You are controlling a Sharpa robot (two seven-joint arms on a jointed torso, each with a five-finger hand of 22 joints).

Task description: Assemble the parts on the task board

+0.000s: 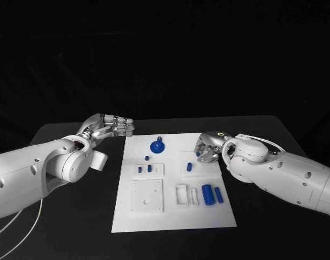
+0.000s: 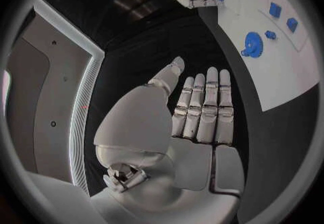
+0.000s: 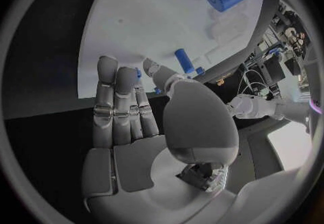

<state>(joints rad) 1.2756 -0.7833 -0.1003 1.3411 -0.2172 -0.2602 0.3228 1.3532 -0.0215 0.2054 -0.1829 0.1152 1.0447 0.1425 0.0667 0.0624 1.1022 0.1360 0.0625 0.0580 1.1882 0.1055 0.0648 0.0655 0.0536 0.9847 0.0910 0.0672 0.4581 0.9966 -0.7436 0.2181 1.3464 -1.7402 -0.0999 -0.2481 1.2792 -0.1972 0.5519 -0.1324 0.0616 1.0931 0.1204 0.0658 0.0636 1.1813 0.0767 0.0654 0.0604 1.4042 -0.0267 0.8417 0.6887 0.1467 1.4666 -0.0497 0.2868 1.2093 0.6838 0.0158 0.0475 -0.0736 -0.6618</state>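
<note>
I am holding my left hand (image 1: 110, 126) over the black table (image 1: 71, 216), just off the far left corner of the white task board (image 1: 173, 216); its fingers (image 2: 206, 108) are lying straight and close together with nothing in them. My right hand (image 1: 208, 147) is hanging over the right edge of the board, near the far end, fingers (image 3: 118, 100) curled toward the thumb and gripping nothing, right by a small blue peg (image 1: 189, 166).

On the board, a blue gear-like part (image 1: 157, 145) is lying at the far middle. Small blue pieces (image 1: 145, 168) are sitting in a raised white block left of centre. Toward the near right, a large blue cylinder (image 1: 208, 194) is lying beside a slimmer blue piece (image 1: 219, 195).
</note>
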